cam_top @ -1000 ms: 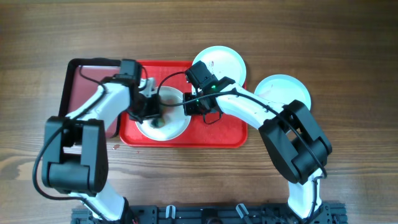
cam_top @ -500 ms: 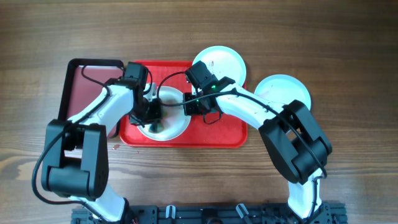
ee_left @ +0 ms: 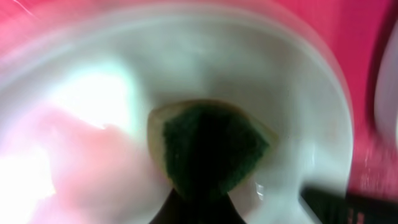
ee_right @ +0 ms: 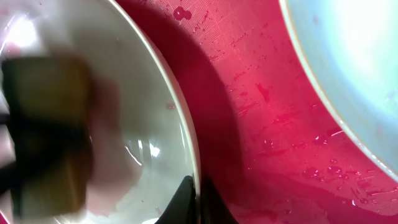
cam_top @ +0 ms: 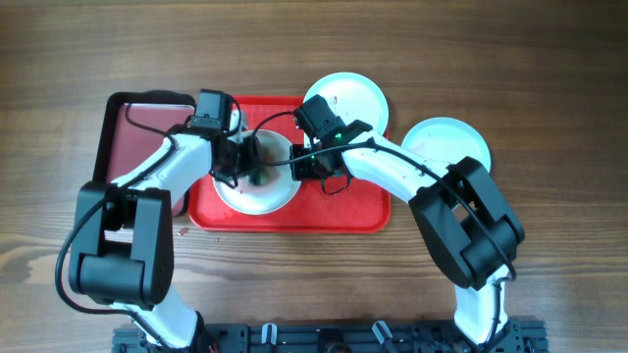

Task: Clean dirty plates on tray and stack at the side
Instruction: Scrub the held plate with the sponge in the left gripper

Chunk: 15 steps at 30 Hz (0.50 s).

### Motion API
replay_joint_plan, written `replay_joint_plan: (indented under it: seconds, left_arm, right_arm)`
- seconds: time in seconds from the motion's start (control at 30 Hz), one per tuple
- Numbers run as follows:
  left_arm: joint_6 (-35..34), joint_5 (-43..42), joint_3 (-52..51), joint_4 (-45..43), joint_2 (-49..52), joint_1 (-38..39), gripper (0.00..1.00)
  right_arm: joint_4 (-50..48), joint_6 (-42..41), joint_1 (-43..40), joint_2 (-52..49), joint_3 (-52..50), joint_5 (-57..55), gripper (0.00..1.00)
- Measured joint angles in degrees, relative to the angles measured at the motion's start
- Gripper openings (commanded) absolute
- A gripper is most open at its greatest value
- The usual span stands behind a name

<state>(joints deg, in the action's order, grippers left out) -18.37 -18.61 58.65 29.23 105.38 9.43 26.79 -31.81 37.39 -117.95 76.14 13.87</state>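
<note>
A white plate lies on the red tray. My left gripper is shut on a green sponge and presses it onto the inside of this plate. My right gripper is shut on the plate's right rim, as the right wrist view shows. The sponge shows there as a dark blur. A pale aqua plate sits over the tray's far right corner. Another pale aqua plate lies on the table right of the tray.
A dark maroon black-rimmed tray lies against the red tray's left side. The red tray's floor is wet with droplets. The wooden table surrounds everything.
My left gripper has swept the sponge from the near part of the white plate up toward its far side. The right gripper has stayed on the rim.
</note>
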Motion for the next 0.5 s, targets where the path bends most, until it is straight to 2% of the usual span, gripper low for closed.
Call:
replay_joint_plan:
  seconds: [0.07, 0.13, 0.2, 0.27, 0.3, 0.4, 0.5]
  left_arm:
    - [5.18, -2.97, 0.11, 5.25, 0.0, 0.81, 0.04]
    - [7.78, -1.99, 0.31, 8.79, -0.09, 0.74, 0.04]
    - [6.38, 6.19, 0.7, 11.13, -0.96, 1.11, 0.04]
    - [1.11, 19.26, 0.76, 10.97, -1.6, 1.16, 0.04]
    - [-0.96, 22.56, 0.79, 10.21, -1.6, 1.29, 0.04]
    - [-4.5, 30.08, 0.55, 6.75, -1.57, 1.68, 0.04]
    - [-5.46, 31.8, 0.2, 4.42, -1.46, 2.4, 0.04]
  right_arm:
    - [0.09, 0.2, 0.0, 0.0, 0.0, 0.04, 0.04]
    - [0.09, 0.22, 0.02, 0.0, 0.0, 0.09, 0.05]
    - [0.07, 0.24, 0.02, 0.0, 0.0, 0.09, 0.04]
    - [-0.07, 0.24, 0.02, 0.0, 0.0, 0.28, 0.04]
    - [-0.5, 0.22, 0.24, -0.04, 0.0, 0.79, 0.04]
    - [-0.79, 0.17, 0.83, -0.07, 0.0, 1.16, 0.04]
    - [-1.05, 0.17, 0.83, -0.09, 0.11, 1.33, 0.04]
